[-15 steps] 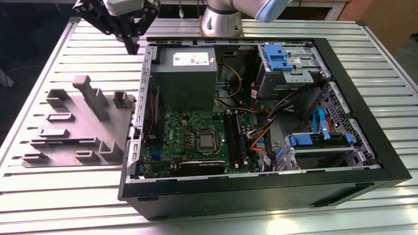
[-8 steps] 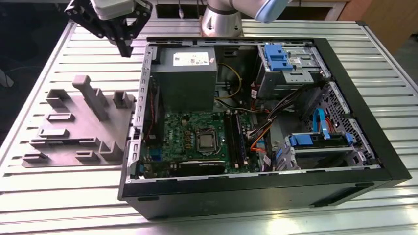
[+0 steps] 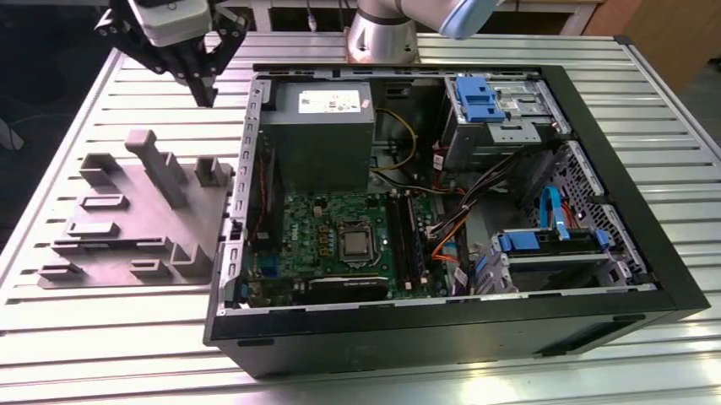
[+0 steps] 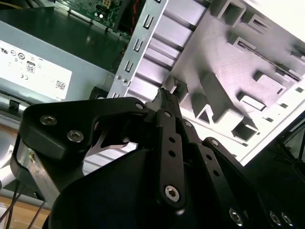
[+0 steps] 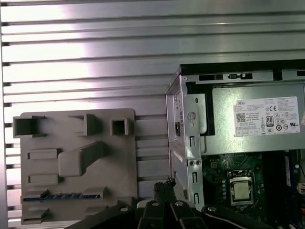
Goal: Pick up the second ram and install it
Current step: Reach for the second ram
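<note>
The second ram is a thin dark blue-green strip standing on edge in a long slot of the grey holder block, at the block's near end. My gripper hangs over the slatted table beyond the holder block, beside the back left corner of the open computer case. Its black fingers taper together to one tip with nothing between them, as both wrist views show. The ram lies well apart from the gripper. The black memory slots run beside the processor socket on the motherboard.
The grey power-supply box fills the case's back left. Drive cages with bright blue latches and cables occupy the exterior view's right side of the case. The holder block carries an upright diagonal post. The robot's base stands behind the case.
</note>
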Controlling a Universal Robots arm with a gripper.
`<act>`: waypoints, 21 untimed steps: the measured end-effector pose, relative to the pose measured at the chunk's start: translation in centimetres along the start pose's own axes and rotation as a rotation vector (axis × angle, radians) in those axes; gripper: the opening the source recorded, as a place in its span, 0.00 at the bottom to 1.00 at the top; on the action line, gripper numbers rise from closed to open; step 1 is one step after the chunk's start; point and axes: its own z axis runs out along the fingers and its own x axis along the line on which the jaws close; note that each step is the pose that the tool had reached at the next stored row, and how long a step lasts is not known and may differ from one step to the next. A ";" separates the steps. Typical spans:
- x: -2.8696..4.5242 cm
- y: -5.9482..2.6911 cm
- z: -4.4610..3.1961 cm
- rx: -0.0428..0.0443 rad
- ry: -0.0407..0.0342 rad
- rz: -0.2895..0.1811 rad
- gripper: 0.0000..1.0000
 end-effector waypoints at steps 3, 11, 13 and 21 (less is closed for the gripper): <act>0.34 -0.36 0.09 -0.0001 -0.0001 0.000 0.10; 1.42 -1.44 0.32 0.0000 -0.0001 0.000 0.10; 1.77 -1.70 0.40 0.0000 0.0000 0.000 0.10; 3.27 -2.54 0.78 -0.0001 -0.0001 0.000 0.10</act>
